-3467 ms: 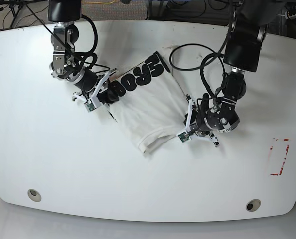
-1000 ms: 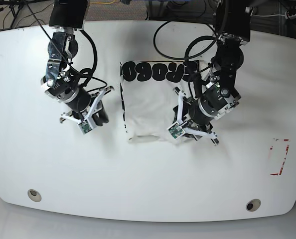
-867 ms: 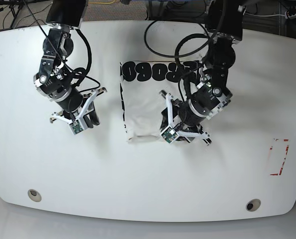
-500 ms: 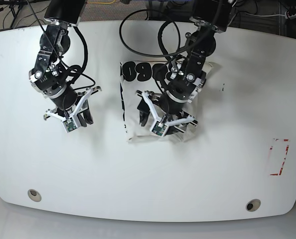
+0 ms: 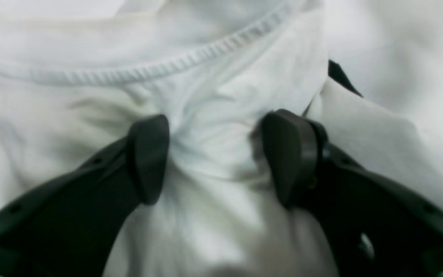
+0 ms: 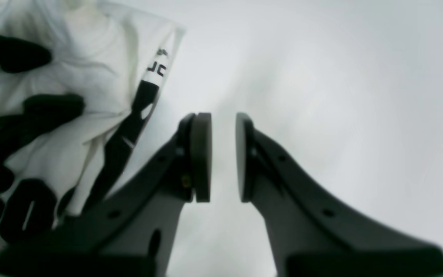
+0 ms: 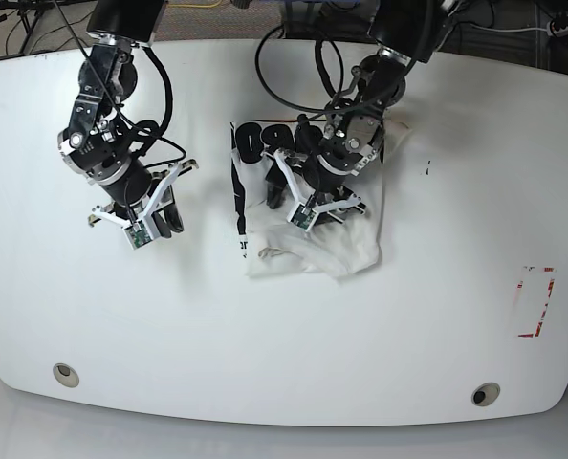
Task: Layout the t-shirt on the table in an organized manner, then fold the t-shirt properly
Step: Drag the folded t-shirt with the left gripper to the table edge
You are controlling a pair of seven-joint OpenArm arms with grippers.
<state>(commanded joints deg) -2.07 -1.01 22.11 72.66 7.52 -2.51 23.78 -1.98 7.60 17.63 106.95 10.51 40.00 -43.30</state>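
The white t-shirt lies bunched and partly doubled over at the table's middle. Black lettering shows along its far and left edges, and a loose flap bulges at its near right. My left gripper is pressed down on the shirt's middle. In the left wrist view, my left gripper has a ridge of t-shirt cloth pinched between its fingers, just below a stitched hem. My right gripper hangs over bare table left of the shirt. Its pads are nearly together with nothing between them, and the t-shirt is off to one side.
Red tape marks sit near the table's right edge. Two small round holes lie near the front edge. Black cables loop above the shirt at the back.
The left arm has come down onto the shirt's middle. The shirt now lies more crumpled, with a flap at the near right. The right arm has barely moved.
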